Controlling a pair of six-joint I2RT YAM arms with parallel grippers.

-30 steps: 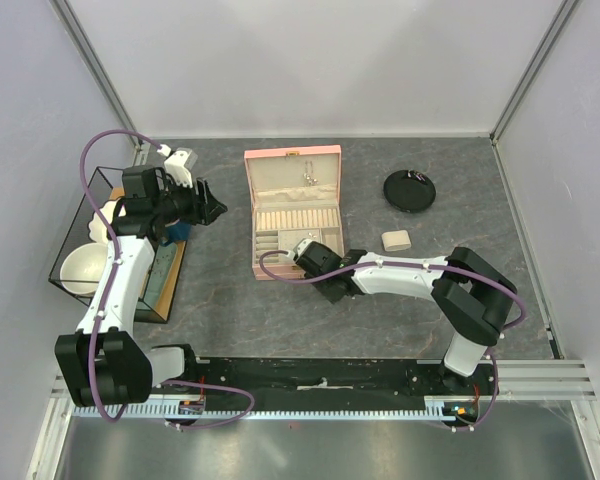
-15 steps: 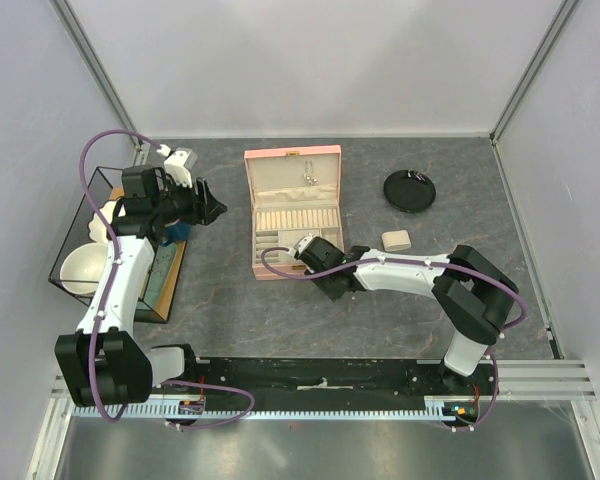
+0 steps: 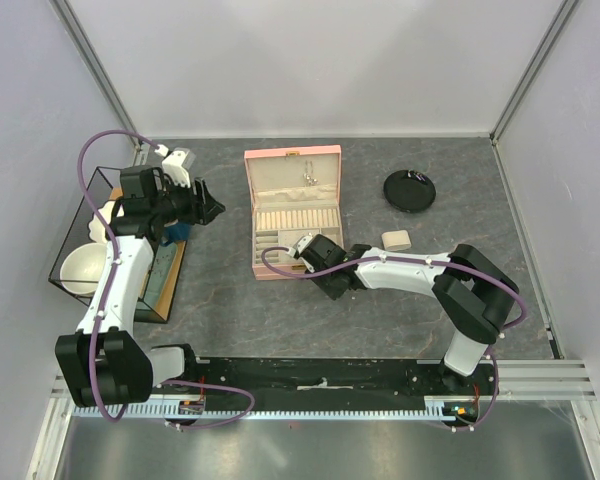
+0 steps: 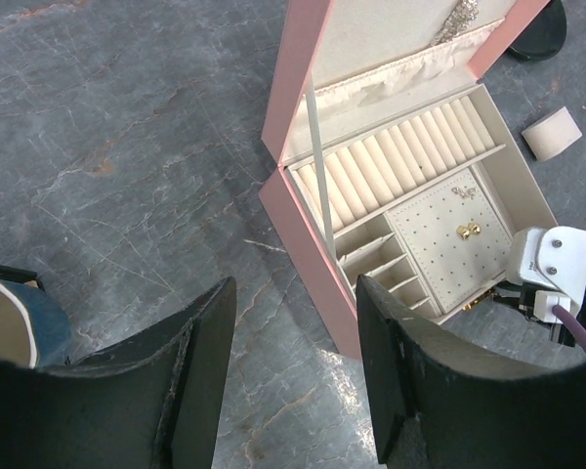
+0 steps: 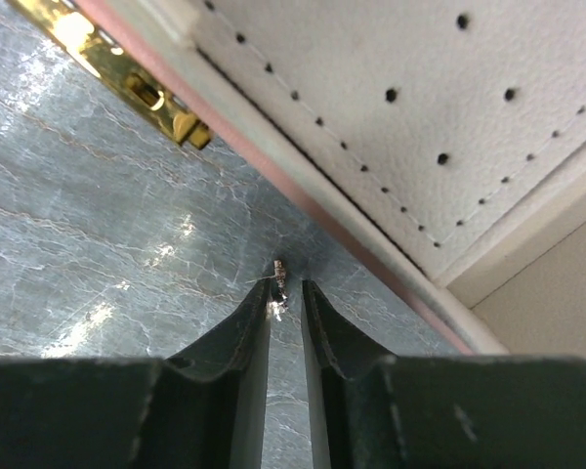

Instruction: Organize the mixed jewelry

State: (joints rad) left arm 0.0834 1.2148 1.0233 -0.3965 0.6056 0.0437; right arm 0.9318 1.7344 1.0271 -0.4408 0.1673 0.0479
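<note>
Blur hides whether my right gripper [image 5: 285, 296], jaws nearly together, pinches the tiny metal piece [image 5: 279, 280] at its tips; pink jewelry box [image 5: 273, 156] cropped at 1 o'clock; left gripper [image 4: 295, 298] gapes wide.

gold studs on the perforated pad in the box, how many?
2. The gold studs sit side by side near the middle of the perforated pad in the pink box. The right arm's white block overlaps the box's corner, so more may be hidden.
</note>
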